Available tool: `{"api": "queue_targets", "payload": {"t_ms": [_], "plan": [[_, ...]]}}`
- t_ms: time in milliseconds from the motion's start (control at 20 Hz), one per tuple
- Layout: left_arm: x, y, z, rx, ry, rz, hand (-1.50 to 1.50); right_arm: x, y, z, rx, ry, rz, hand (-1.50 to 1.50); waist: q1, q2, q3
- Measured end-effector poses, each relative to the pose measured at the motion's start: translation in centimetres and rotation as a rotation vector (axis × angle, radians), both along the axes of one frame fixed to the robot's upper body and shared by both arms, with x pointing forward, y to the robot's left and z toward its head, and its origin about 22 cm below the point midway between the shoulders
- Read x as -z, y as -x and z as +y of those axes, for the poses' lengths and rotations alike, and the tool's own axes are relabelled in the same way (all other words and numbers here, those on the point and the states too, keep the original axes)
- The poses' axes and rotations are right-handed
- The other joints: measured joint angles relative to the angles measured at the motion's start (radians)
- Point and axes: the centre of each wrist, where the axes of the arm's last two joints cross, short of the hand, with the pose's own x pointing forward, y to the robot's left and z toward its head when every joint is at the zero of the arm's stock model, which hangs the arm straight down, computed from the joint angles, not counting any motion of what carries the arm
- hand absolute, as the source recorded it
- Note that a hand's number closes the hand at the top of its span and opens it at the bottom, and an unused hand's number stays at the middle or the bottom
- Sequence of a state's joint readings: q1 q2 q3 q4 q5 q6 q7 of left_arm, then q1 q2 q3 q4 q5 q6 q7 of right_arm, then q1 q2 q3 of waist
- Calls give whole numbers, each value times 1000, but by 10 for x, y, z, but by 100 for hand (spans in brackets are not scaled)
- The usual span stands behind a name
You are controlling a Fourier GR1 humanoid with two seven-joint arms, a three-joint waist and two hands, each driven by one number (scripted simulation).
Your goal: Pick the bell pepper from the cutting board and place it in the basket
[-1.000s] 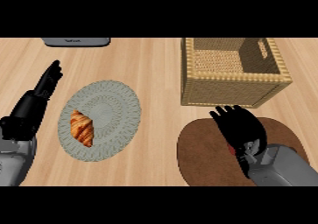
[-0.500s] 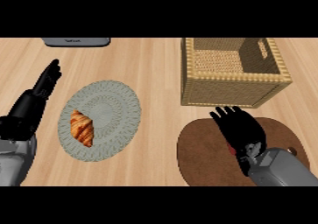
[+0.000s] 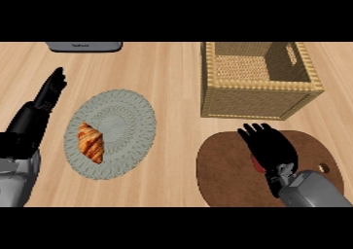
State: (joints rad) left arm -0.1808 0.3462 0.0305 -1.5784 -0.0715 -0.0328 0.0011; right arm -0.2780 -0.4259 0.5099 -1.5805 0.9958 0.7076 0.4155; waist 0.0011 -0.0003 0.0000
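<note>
The right hand (image 3: 269,146) is open over the bell pepper (image 3: 258,167) on the cutting board (image 3: 225,170); next, grasping and lifting it toward the basket (image 3: 254,99).

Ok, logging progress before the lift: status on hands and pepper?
Right robot hand over the round brown cutting board, covering the red bell pepper. Left robot hand open, resting. Woven wicker basket beyond the board.

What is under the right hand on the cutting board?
A sliver of red shows beside the right hand on the cutting board, likely the bell pepper; the hand covers the rest.
</note>
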Motion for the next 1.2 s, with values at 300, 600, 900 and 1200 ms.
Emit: {"api": "queue_targets", "payload": {"t_ms": [300,600,900,1200], "plan": [[2,-4,-4,2,1,1,0,7,-4,-7,24,11,4,-150,-1,0,0],[5,-5,3,-5,4,-3,0,14,-3,-16,33,19,13,-150,-1,0,0],[9,-7,-2,2,1,1,0,24,-16,-23,53,-24,5,150,0,-4,-5],[3,-6,0,3,-4,6,0,34,-15,-22,-6,-3,-43,150,0,-9,-9]]}}
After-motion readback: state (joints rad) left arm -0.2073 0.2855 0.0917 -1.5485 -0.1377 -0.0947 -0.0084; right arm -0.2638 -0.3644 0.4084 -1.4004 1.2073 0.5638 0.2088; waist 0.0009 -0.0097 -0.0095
